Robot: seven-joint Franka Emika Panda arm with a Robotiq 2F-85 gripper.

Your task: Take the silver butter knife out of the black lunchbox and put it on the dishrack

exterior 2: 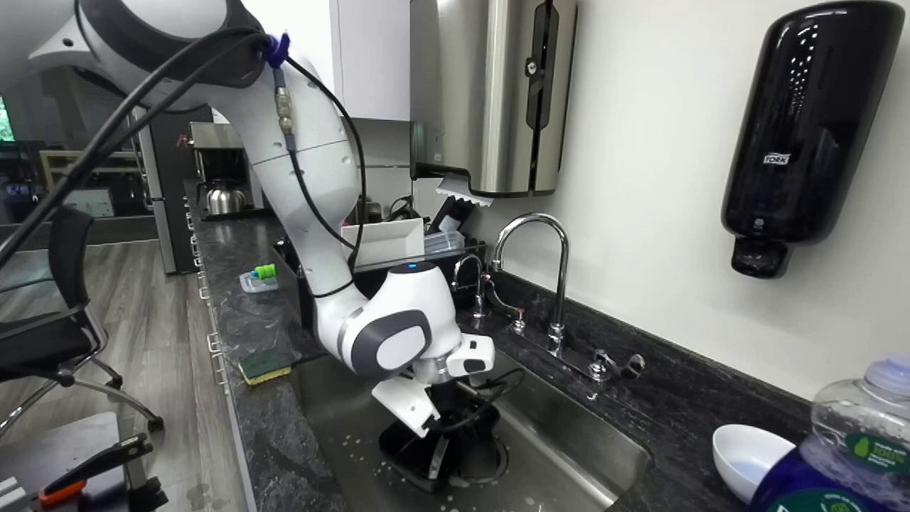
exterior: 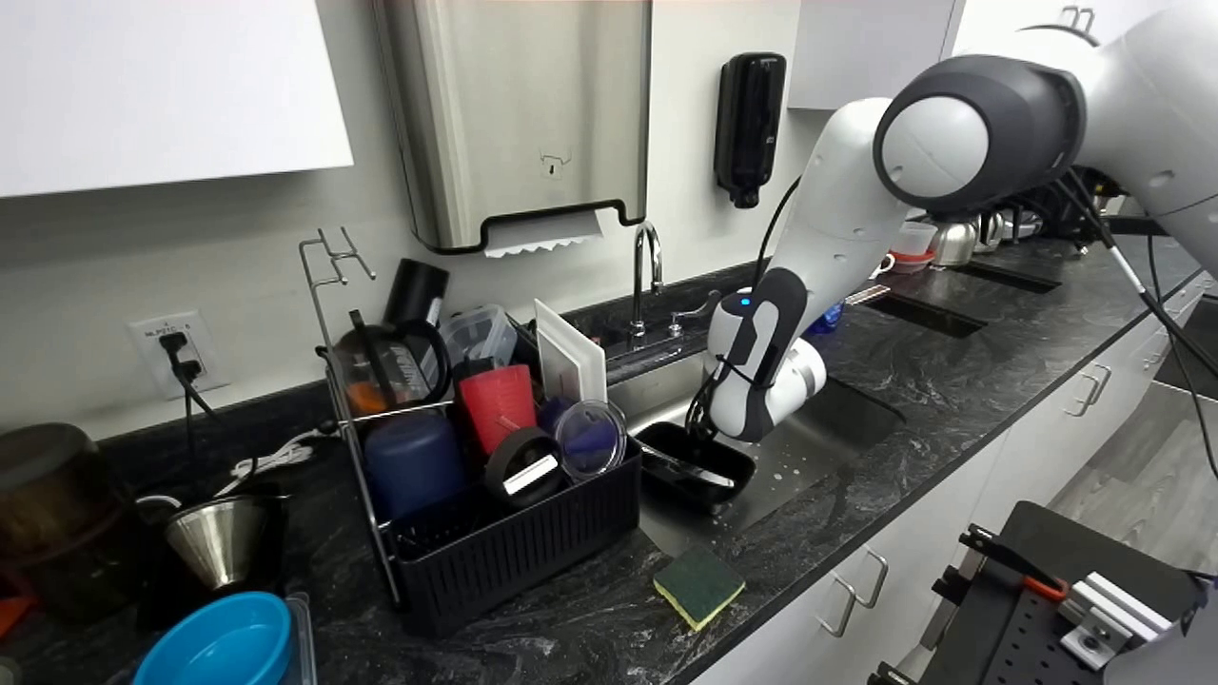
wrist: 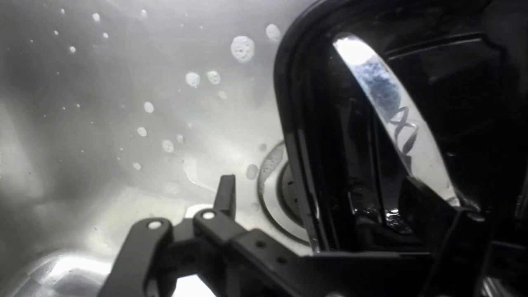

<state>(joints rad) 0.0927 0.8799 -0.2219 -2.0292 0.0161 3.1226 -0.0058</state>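
The silver butter knife (wrist: 396,107) lies slanted in the black lunchbox (wrist: 291,136), its blade showing and its lower end hidden behind a gripper finger in the wrist view. In an exterior view the knife (exterior: 699,469) spans the lunchbox (exterior: 709,499), which rests in the sink. My gripper (wrist: 321,190) is open wide, with one fingertip outside the box's rim and one overlapping the knife in the picture; contact cannot be told. The wrist mostly hides the gripper in one exterior view. Beside the sink stands the dishrack (exterior: 523,552), loaded with cups, lids and a white plate.
The steel sink (exterior 2: 569,462) surrounds the lunchbox with its walls. A curved faucet (exterior 2: 564,284) rises behind it. A green-yellow sponge (exterior: 699,585) lies on the front counter. At the far end are a white bowl (exterior 2: 746,459) and a soap bottle (exterior 2: 846,455).
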